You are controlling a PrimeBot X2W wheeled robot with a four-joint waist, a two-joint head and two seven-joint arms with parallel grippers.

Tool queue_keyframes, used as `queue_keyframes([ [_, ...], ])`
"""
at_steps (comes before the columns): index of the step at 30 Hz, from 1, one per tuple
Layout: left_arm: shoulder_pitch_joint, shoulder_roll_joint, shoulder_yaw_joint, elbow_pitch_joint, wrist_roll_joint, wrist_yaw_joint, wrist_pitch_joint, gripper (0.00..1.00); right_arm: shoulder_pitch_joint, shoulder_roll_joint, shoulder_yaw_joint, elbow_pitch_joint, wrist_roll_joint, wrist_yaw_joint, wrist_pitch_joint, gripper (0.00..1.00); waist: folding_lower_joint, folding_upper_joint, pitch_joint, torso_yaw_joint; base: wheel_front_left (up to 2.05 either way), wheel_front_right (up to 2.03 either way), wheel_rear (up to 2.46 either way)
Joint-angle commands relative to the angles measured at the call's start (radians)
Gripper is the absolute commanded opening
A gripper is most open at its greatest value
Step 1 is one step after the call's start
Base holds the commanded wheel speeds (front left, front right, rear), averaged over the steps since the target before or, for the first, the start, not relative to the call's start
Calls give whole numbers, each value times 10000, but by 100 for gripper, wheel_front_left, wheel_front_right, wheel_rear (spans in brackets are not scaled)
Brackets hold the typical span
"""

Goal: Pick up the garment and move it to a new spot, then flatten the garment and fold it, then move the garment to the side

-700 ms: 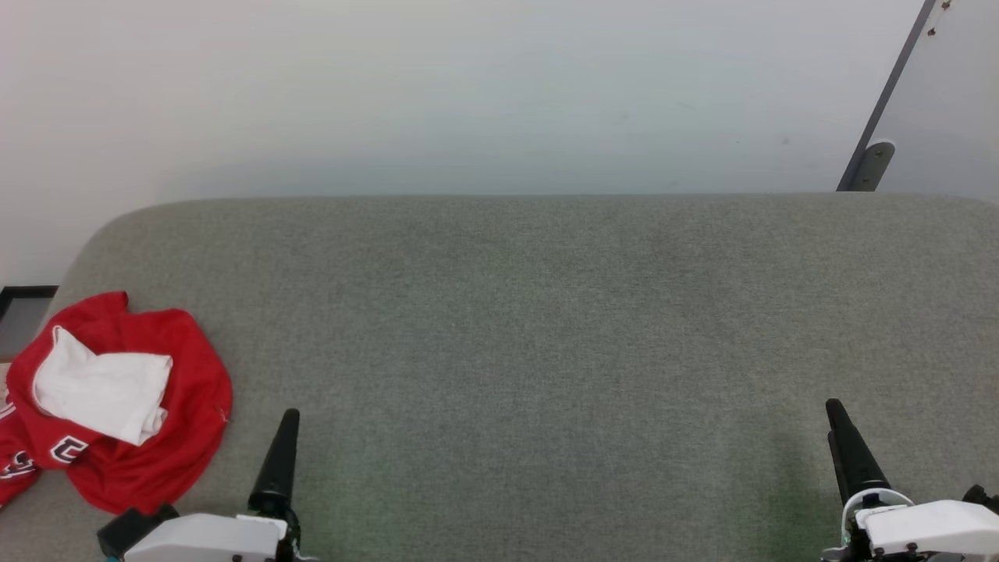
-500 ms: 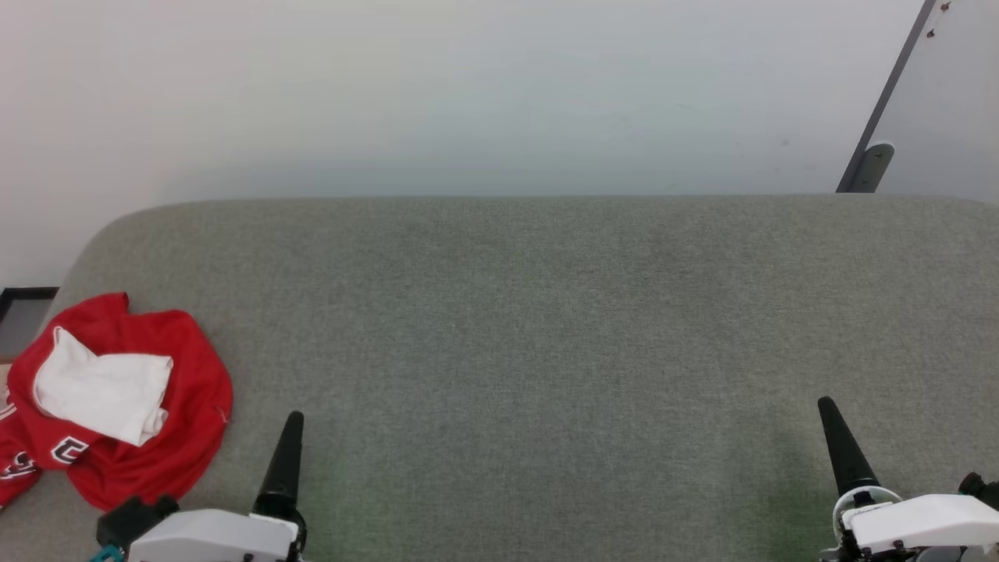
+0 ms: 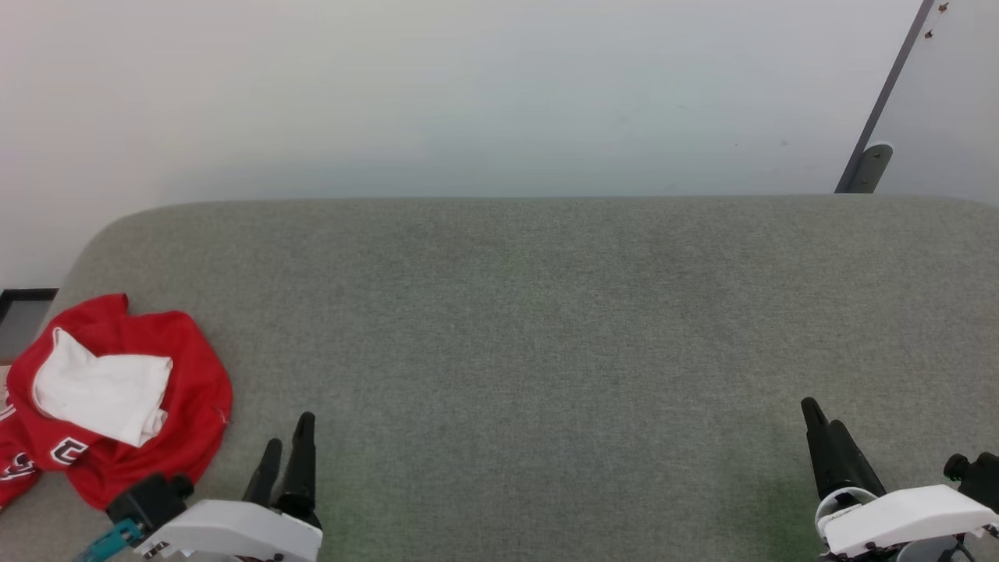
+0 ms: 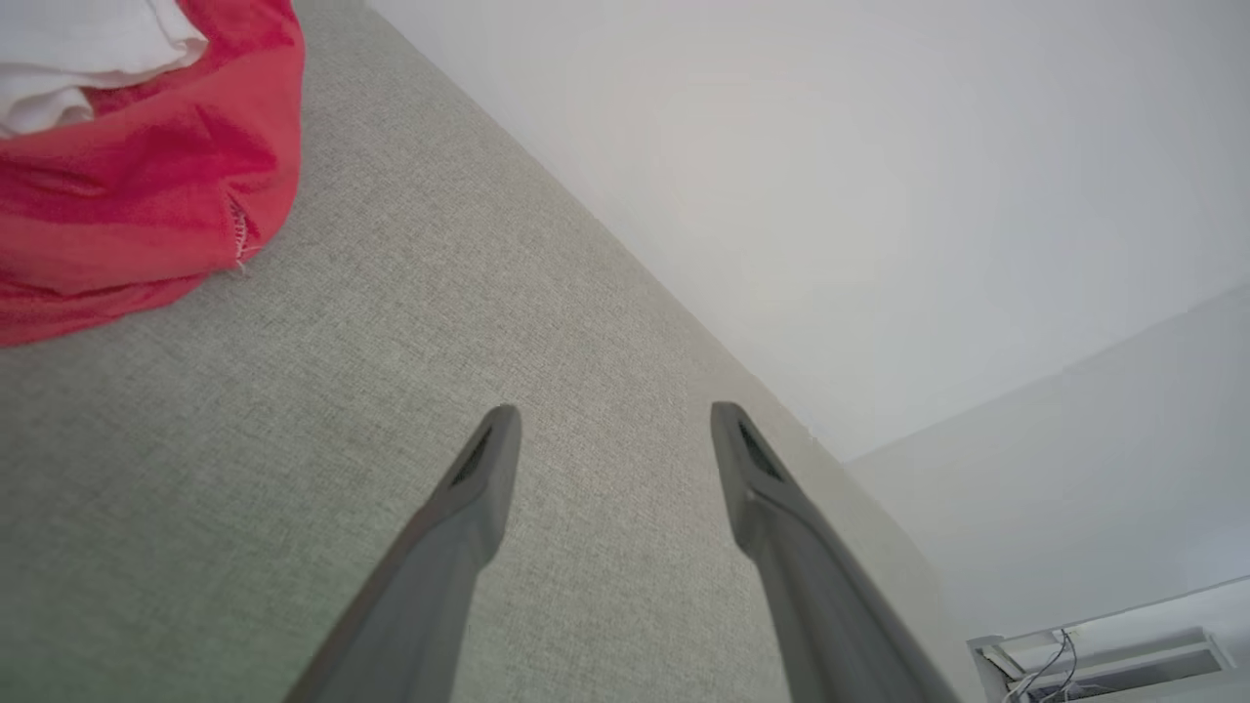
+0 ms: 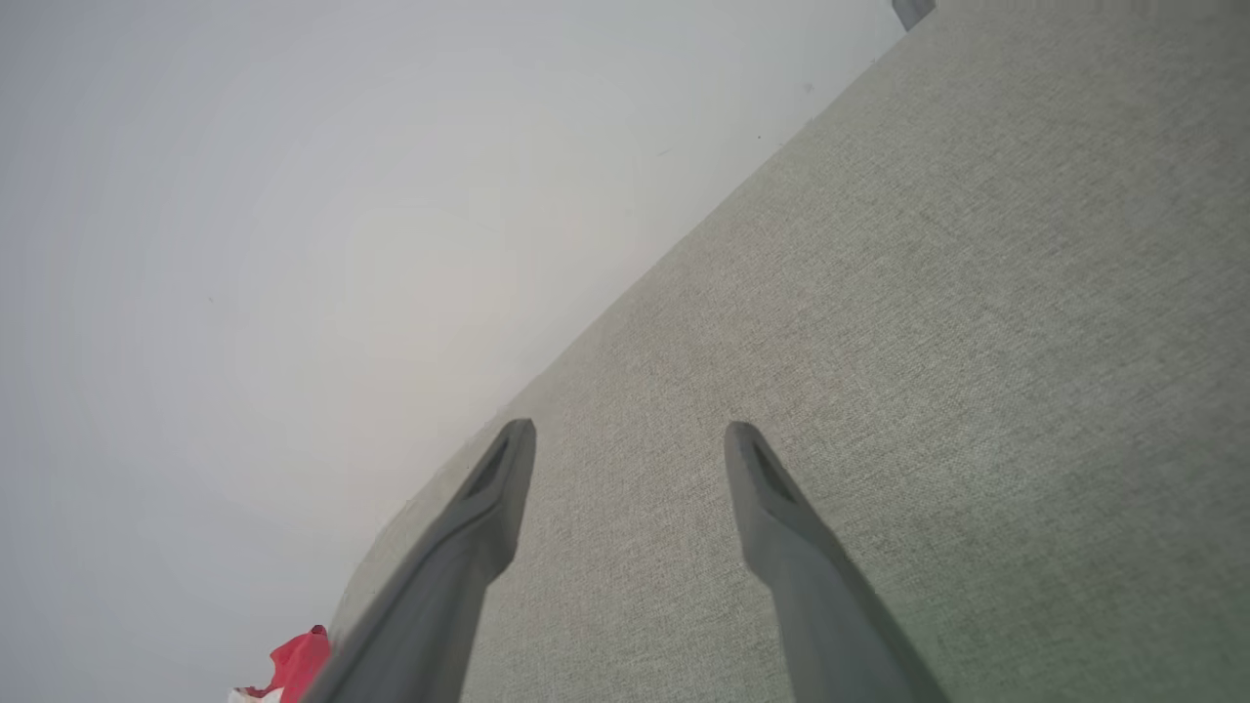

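The garment (image 3: 156, 460) lies crumpled at the left end of the grey padded surface (image 3: 546, 312), red with a white sleeve bunched on top and black lettering low on its left side. In the left wrist view the garment (image 4: 127, 195) fills the upper left corner. My left gripper (image 3: 287, 437) stands open just right of it at the front edge, empty; its fingers (image 4: 479, 478) are spread over bare fabric. At the front right my right gripper (image 3: 819, 417) is open and empty. A red scrap of the garment (image 5: 293, 664) shows far off in the right wrist view.
A pale wall (image 3: 468, 94) rises behind the surface. A grey bracket on a slanted panel (image 3: 870, 164) stands at the back right. A dark-framed object (image 3: 23, 312) sits beyond the surface's left edge.
Both wrists have rolled, so each gripper's second finger now shows in the head view. The left gripper stayed in place, the right gripper shifted slightly left. The garment has not moved.
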Motion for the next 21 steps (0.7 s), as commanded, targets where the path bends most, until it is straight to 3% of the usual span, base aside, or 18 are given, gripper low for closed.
queue_keyframes([
  [1, -211, 105, -61, -91, 339, 47, -92, 100, -256, -42, 0, -164, -328, -4, -24, 100, 0, 0, 3, 1, 0, 0, 0],
  [21, -264, 453, -134, -191, 2705, -67, -678, 100, -210, -55, -34, -494, -2612, -5, -251, 100, 0, 0, -37, -10, 0, 0, 0],
])
